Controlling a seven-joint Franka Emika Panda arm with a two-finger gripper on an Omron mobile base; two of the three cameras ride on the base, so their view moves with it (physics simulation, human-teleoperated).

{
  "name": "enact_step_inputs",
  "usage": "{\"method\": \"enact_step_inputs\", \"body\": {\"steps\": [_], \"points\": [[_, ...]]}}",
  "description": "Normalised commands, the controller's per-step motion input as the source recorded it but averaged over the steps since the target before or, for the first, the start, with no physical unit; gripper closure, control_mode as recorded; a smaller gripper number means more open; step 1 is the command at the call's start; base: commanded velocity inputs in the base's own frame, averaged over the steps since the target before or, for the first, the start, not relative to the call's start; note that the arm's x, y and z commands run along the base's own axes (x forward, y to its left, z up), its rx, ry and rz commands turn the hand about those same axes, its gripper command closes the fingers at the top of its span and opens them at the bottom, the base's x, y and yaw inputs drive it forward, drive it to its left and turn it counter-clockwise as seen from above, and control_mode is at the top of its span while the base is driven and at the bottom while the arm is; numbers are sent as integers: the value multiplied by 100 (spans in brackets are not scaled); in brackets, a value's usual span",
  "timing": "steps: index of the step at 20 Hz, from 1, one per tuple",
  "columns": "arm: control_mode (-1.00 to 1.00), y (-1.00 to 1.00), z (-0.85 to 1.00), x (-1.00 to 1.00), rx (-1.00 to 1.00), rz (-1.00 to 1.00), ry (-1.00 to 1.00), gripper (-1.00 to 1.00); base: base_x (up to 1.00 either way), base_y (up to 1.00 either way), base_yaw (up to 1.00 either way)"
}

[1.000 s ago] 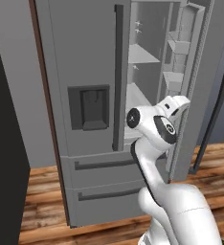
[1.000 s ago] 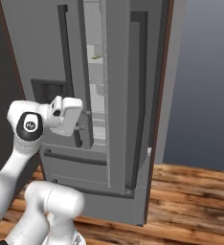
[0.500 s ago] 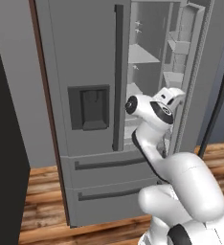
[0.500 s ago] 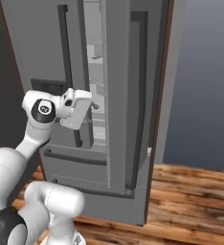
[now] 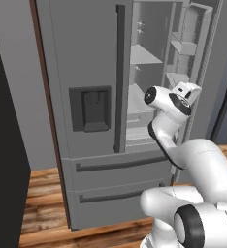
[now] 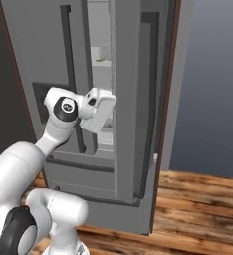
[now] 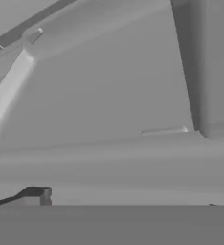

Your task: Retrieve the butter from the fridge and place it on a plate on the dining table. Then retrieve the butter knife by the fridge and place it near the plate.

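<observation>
The tall grey fridge fills the middle of the left base view, and its right door stands open toward the upper right of the frame, so the white shelves inside are visible. The left door is closed, with a long dark handle and a dark dispenser panel at the centre left. Two drawers sit at the bottom of the fridge, above the wooden floor. The white arm rises from the lower right, and its hand is in front of the open compartment, at the height of the lower shelves. In the right base view the same hand is at the centre left, just beside the edge of the open door. The claw itself is hidden from both base cameras, and the hand view gives only blurred grey surfaces, so I cannot tell whether its fingers are apart or together. A small pale green thing lies on an upper shelf; I cannot tell if it is the butter.
</observation>
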Motion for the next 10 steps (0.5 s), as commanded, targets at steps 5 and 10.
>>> {"method": "enact_step_inputs", "body": {"steps": [5,10], "points": [[-100,-99,0,-7,1,-2,13,-100,0,0,0],[-100,-81,0,-4,5,-1,13,-100,0,0,0]]}}
